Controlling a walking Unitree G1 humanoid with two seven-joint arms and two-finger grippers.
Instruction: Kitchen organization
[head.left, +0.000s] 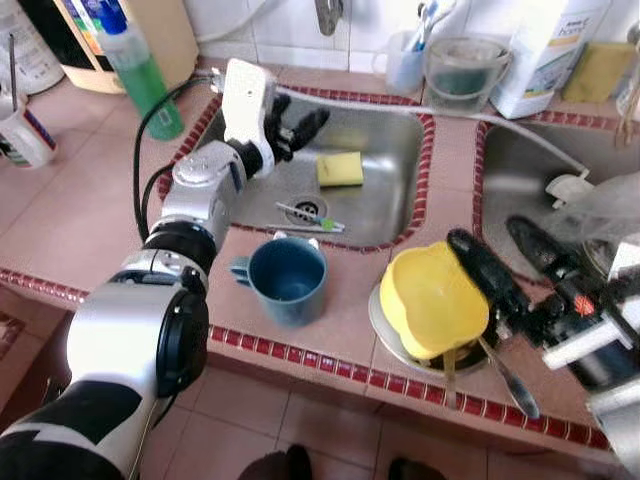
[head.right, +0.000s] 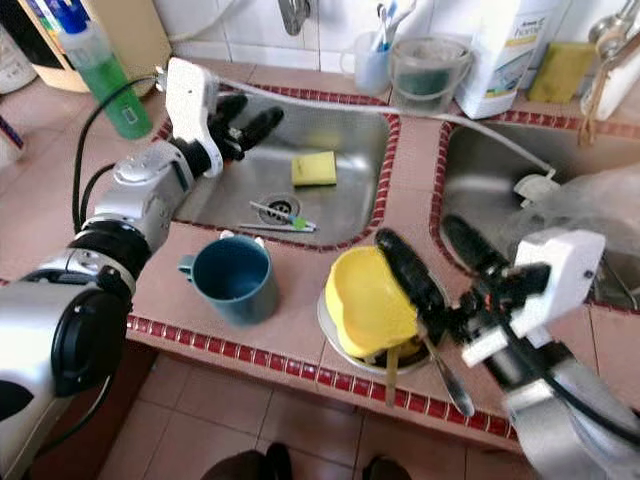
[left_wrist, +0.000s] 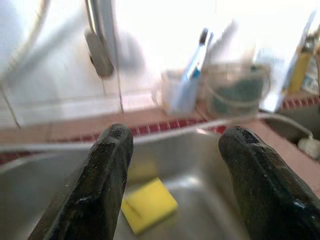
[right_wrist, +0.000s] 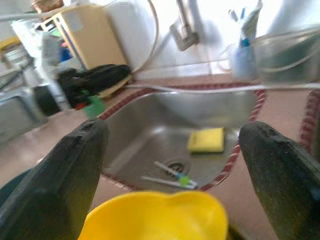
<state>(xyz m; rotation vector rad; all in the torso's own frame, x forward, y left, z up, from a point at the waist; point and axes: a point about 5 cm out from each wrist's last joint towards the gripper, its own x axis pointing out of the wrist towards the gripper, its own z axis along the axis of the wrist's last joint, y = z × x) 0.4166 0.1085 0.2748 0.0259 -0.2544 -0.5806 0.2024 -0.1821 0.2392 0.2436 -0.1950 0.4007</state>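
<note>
We see a steel sink (head.left: 390, 150) set in the tiled counter (head.left: 70, 210). Our left gripper (head.left: 300, 128) hangs over the sink's left part with fingers wide apart, holding nothing. Our right gripper (head.right: 425, 265) also has fingers wide, near the yellow bowl (head.right: 368, 300), which rests in a metal dish (head.right: 335, 335) on the counter's front edge. Beside the bowl stands a blue mug (head.left: 288, 280). A yellow sponge (head.left: 340, 168) and a toothbrush (head.left: 310, 215) lie in the sink.
</note>
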